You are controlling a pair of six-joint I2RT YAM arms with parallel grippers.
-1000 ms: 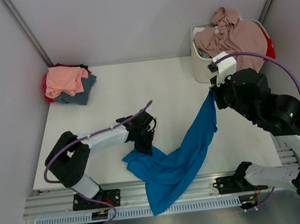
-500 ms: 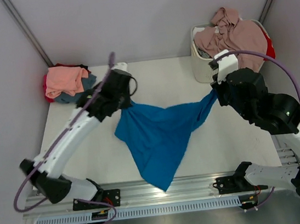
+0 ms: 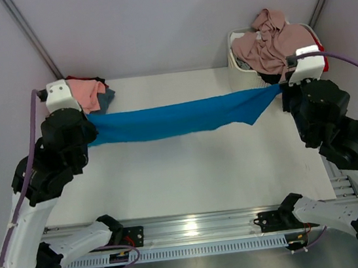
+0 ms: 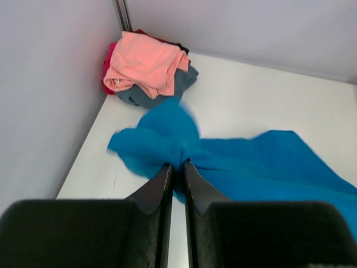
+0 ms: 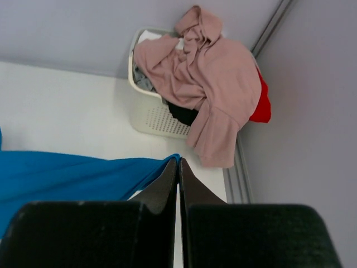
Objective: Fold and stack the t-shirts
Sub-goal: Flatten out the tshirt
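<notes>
The bright blue t-shirt (image 3: 177,119) was stretched over the table (image 3: 190,172), long axis running left-right. The left end effector (image 4: 177,166) was clamped on its left end and the right end effector (image 5: 178,162) on its right end. Neither arm was nearer.

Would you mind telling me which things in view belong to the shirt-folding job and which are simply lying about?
Part of the job: the bright blue t-shirt, held taut between the left gripper and right gripper; the stack of shirts, salmon pink on top; the crumpled mauve-pink shirt.
Just lying about: the white basket under it; the table.
</notes>
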